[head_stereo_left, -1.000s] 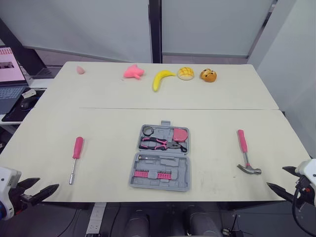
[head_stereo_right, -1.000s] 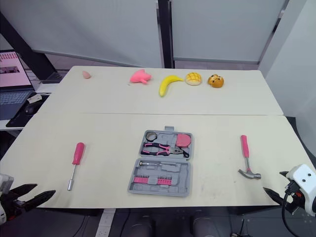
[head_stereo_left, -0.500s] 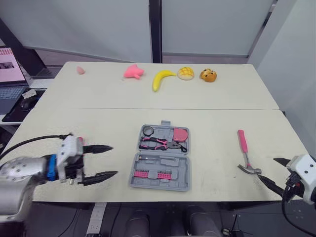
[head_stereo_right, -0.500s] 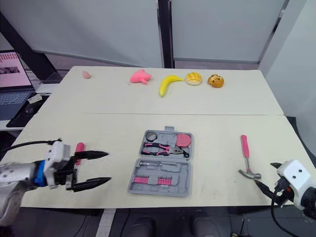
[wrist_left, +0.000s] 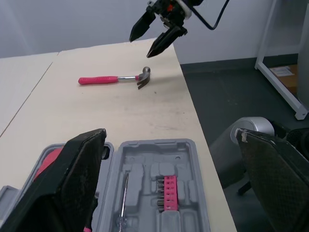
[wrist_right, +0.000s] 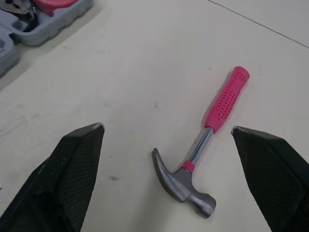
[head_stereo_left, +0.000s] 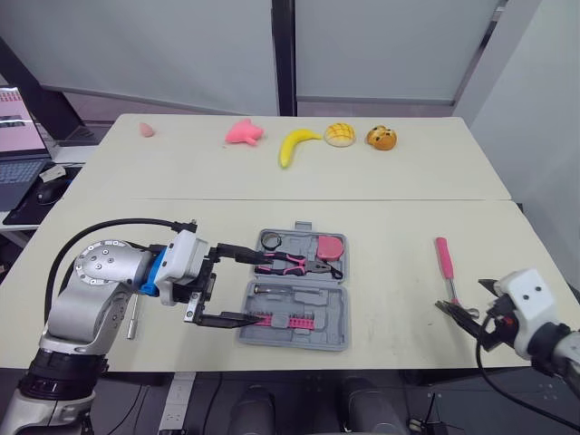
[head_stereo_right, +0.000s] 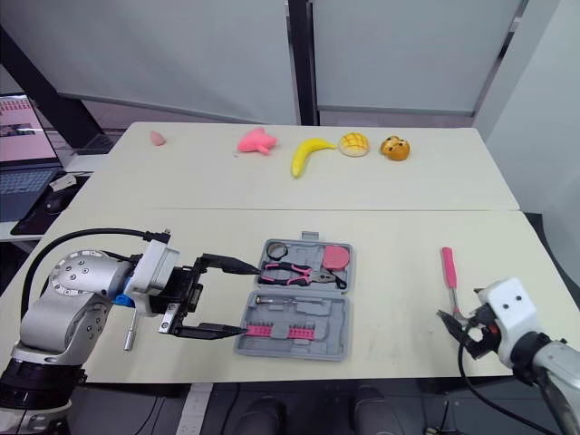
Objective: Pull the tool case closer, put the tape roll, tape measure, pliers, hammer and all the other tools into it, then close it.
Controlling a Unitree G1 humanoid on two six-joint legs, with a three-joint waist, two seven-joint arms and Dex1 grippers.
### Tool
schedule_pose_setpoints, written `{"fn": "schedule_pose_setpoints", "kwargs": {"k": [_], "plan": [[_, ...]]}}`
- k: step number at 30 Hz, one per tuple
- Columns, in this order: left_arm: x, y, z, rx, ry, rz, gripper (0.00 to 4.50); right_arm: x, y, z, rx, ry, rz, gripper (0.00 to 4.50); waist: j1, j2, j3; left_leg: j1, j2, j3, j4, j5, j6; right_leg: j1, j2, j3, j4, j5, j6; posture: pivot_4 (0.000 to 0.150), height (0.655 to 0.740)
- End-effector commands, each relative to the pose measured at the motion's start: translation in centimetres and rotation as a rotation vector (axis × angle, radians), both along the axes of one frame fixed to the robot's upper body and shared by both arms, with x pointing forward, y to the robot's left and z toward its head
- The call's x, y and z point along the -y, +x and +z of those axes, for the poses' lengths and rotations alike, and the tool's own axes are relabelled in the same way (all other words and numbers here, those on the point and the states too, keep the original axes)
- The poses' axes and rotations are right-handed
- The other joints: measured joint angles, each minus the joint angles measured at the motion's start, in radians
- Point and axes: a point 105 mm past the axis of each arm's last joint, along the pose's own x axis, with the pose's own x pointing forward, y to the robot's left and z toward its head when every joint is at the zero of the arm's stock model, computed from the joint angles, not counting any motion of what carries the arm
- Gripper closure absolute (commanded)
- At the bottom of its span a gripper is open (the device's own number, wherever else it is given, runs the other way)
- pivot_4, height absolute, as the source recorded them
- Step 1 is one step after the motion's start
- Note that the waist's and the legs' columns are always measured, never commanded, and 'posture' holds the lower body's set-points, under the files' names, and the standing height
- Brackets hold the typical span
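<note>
Grey tool case (head_stereo_left: pixel 295 290) lies open near the front edge of the table (head_stereo_left: pixel 390 227). Left gripper (head_stereo_left: pixel 268 288) is spread wide at its left side. Right gripper (wrist_left: pixel 140 46) is apart, poised just beside the head of the hammer (head_stereo_left: pixel 448 272).

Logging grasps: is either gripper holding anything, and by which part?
Nothing is held. Left gripper is open at the case; right gripper is open over the hammer.

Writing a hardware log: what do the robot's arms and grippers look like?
Left arm: rounded silver shell, blue ring, white wrist block, looping black cable. Right wrist: white block. Left gripper and right gripper: two black, tapered, textured fingers each.
</note>
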Motion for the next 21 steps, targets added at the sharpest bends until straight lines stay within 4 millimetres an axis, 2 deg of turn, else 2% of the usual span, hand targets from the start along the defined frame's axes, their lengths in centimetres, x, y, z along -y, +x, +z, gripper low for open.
{"fn": "schedule_pose_setpoints", "kwargs": {"k": [1,5,9,14,19,21], "plan": [[0.6,-0.2,0.5,0.020,-0.012,-0.029,0.03,1.1,2.0,-0.4,0.006,-0.009,-0.163,0.00,-0.002,0.000,0.000,0.000,0.000,0.000,0.000,0.000,0.000,0.000,0.000,0.000,0.000,0.000,0.000,0.150,0.7255],[0.9,-0.1,0.5,0.022,-0.015,-0.034,0.03,2.4,4.4,-1.1,-0.012,0.020,-0.312,0.00,0.001,0.000,0.000,-0.001,0.000,0.000,0.000,0.000,0.000,0.000,0.000,0.000,0.000,0.003,-0.004,0.150,0.7255],[1.2,-0.1,0.6,0.027,-0.018,-0.041,0.03,3.0,5.7,-2.5,-0.067,0.052,-0.388,0.00,0.001,0.000,0.000,-0.001,0.000,-0.001,0.000,0.000,0.000,-0.001,0.000,0.000,0.000,0.003,-0.005,0.150,0.7255],[1.6,-0.2,0.6,0.027,-0.023,-0.046,0.03,3.3,5.9,-4.4,-0.115,0.070,-0.448,0.00,0.002,0.000,0.000,-0.001,0.000,-0.001,0.000,0.000,0.000,-0.001,0.000,0.000,0.000,0.003,-0.005,0.150,0.7255],[1.8,-0.4,0.5,0.023,-0.024,-0.048,0.03,3.5,5.8,-5.5,-0.113,0.083,-0.487,0.00,0.001,0.001,0.000,-0.001,0.000,-0.001,0.000,0.000,0.000,-0.001,0.000,0.000,0.000,0.003,-0.005,0.150,0.7255],[1.9,-0.4,0.4,0.023,-0.024,-0.048,0.00,3.5,5.7,-5.9,-0.121,0.099,-0.495,0.41,0.001,0.001,0.000,-0.001,0.000,-0.001,0.000,0.000,0.000,-0.001,0.000,0.000,0.000,0.003,-0.005,0.150,0.7255]]}}
